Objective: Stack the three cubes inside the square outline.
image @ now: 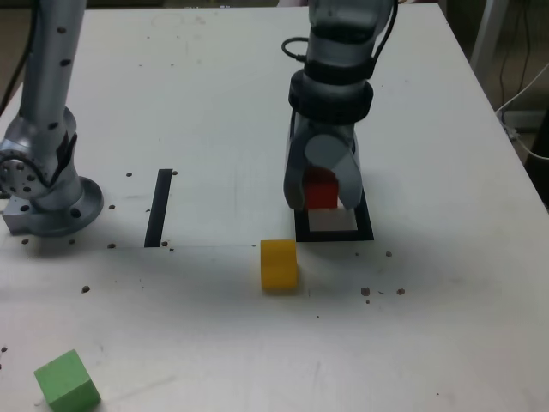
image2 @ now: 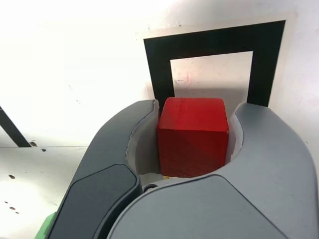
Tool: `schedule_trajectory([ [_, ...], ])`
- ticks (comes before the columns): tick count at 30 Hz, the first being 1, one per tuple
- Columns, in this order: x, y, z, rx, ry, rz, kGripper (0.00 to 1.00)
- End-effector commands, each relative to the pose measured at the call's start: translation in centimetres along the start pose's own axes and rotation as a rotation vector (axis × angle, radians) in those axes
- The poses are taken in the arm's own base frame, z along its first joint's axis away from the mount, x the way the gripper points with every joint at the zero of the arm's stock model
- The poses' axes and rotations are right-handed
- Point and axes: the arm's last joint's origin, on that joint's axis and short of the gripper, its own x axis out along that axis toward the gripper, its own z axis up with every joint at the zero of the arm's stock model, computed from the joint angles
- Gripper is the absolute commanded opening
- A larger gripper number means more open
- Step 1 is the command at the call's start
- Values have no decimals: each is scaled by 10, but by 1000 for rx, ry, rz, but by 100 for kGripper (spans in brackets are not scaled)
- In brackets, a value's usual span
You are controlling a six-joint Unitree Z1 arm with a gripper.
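1. Exterior view: the tool [image: 322,190] points down at the white surface [image: 446,154], its two grey jaws clamped on the red cube [image: 322,190].
2. The red cube hangs just above the square outline [image: 334,233], over the far part of its pale centre; whether it touches the tape cannot be told.
3. The yellow cube [image: 279,264] sits on the surface near the outline's front corner on the exterior view's left, close to it but apart.
4. The green cube [image: 66,380] lies well apart, down in the near corner on the exterior view's left, turned at an angle.
5. A thin black strip [image: 159,208] runs on the surface between the arm's grey base [image: 47,202] and the outline.
6. Dark specks dot the surface around the yellow cube and the strip.
7. Wrist view: the red cube [image2: 193,137] fills the gap between the jaws of the tool [image2: 192,142], a pad pressing on each side of it.
8. Beyond the cube, the square outline [image2: 162,64] shows its thick black frame and pale middle, with the cube's shadow falling inside it.
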Motion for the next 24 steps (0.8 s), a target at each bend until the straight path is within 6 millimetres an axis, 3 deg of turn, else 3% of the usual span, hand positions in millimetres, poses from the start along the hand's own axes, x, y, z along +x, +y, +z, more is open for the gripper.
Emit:
schedule_trajectory([
  [1,2,-1,3,-2,-1,-3,30],
  [24,23,6,18,-19,21,-6,32],
])
